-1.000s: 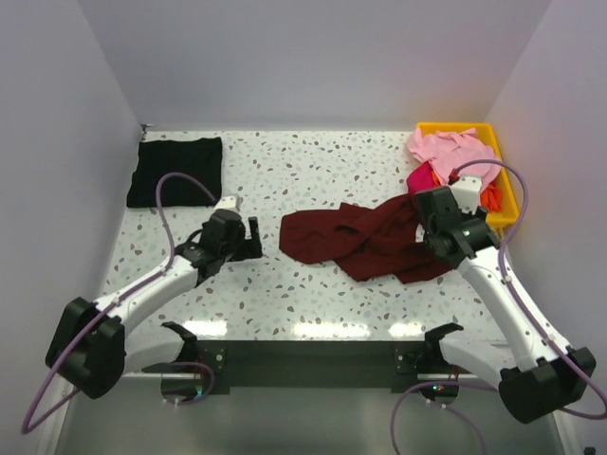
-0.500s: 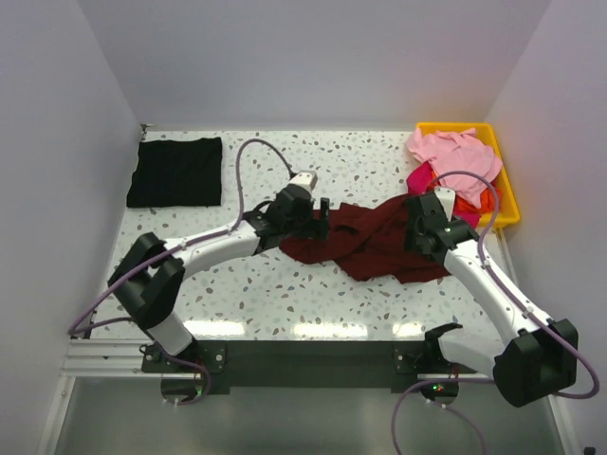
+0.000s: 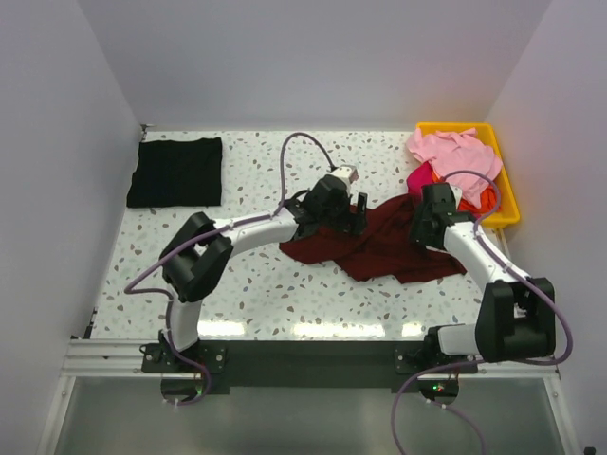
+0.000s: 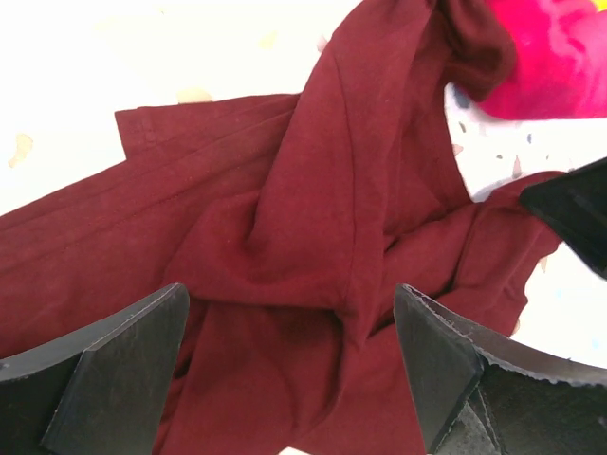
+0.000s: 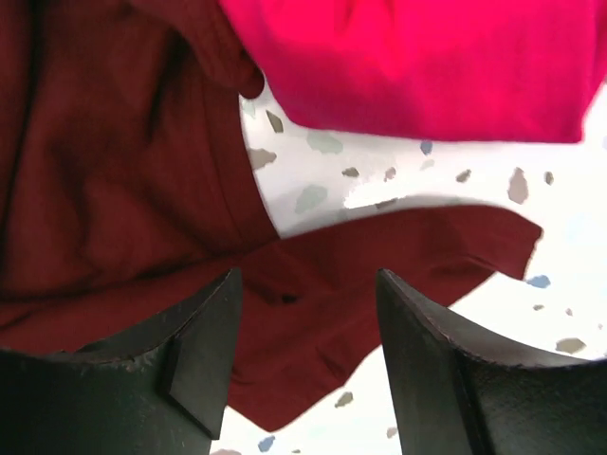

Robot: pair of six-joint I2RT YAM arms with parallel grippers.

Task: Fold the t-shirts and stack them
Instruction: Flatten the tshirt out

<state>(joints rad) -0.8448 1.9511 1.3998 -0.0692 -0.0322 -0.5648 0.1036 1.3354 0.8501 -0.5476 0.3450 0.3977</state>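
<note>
A dark maroon t-shirt [image 3: 379, 245] lies crumpled right of the table's middle. My left gripper [image 3: 358, 212] hovers over its far left folds, open, and the left wrist view shows wrinkled maroon cloth [image 4: 285, 218] between the wide fingers [image 4: 123, 370]. My right gripper [image 3: 423, 224] stands over the shirt's far right part, open, with a maroon sleeve [image 5: 398, 256] under its fingertips [image 5: 194, 346] and nothing pinched. A folded black t-shirt [image 3: 176, 172] lies at the far left. Light pink [image 3: 453, 152], magenta [image 3: 421, 177] and orange [image 3: 489, 197] t-shirts are piled in the bin.
The yellow plastic bin [image 3: 505, 186] stands at the far right corner against the wall. The magenta shirt [image 5: 417, 57] hangs out of it close to the right gripper. White walls close in the speckled table [image 3: 256, 284] on three sides.
The left arm has swung from the table's left side across to the maroon shirt. The right gripper has moved toward the shirt's far right part, and its jaws are about as open as before.
</note>
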